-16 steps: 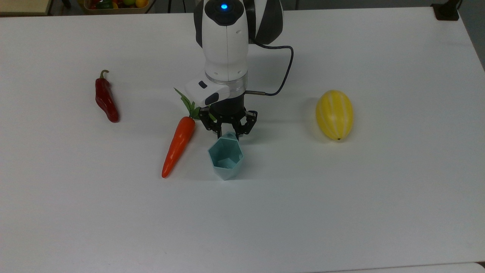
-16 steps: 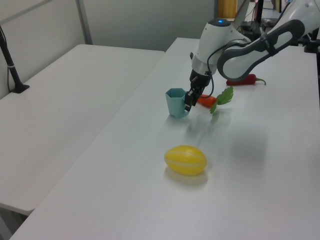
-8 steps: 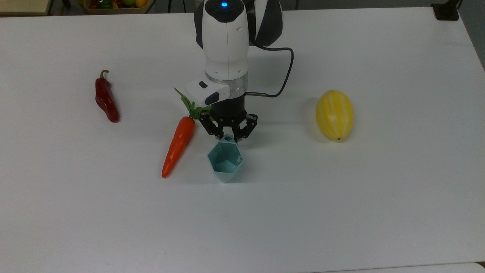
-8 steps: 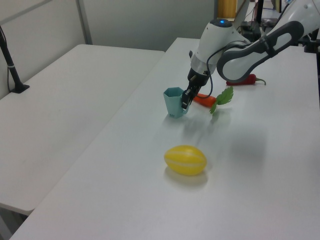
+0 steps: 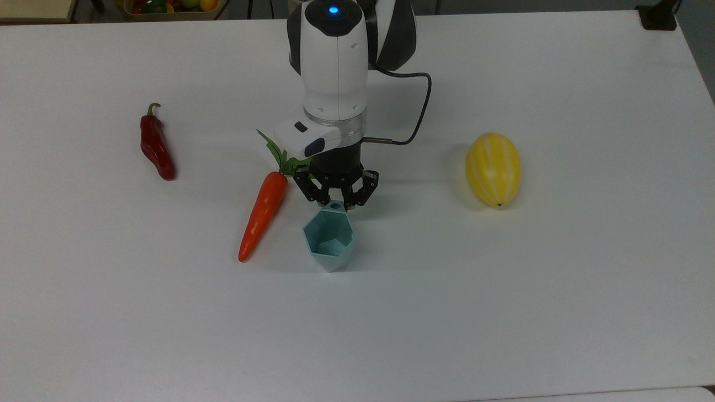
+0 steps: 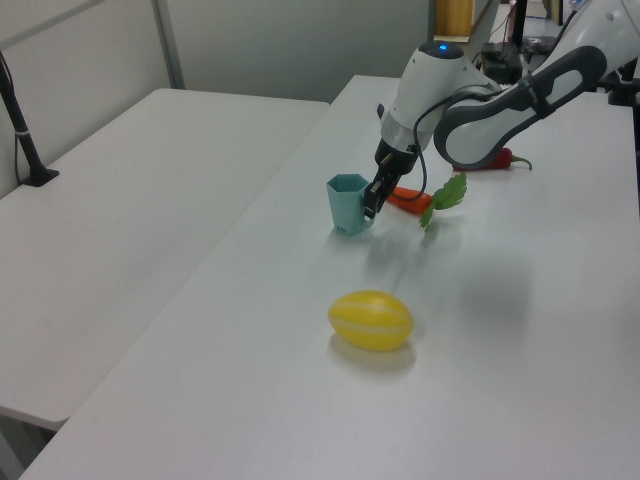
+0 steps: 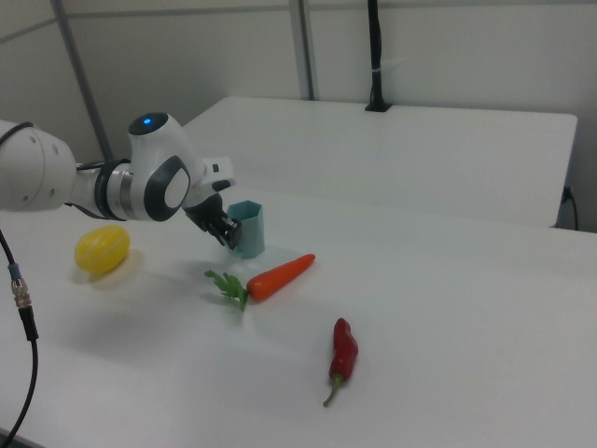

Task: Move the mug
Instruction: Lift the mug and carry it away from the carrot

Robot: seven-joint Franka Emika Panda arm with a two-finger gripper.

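The mug [image 5: 329, 240] is a pale teal faceted cup standing mouth up near the table's middle, just right of a carrot in the top view. My gripper [image 5: 335, 204] reaches down at its far rim and is shut on the handle there. In the left view the gripper [image 6: 370, 200] sits against the right side of the mug [image 6: 348, 205]. In the right view the gripper [image 7: 227, 235] is at the left side of the mug [image 7: 248, 227].
An orange carrot [image 5: 263, 215] with green leaves lies close to the mug on the top view's left. A red chili [image 5: 156, 146] lies farther left and a yellow striped melon [image 5: 493, 168] to the right. The white table [image 5: 503, 307] stretches wide toward the near edge.
The gripper has closed on the mug's handle, and the mug has shifted slightly toward the top view's bottom left with it.
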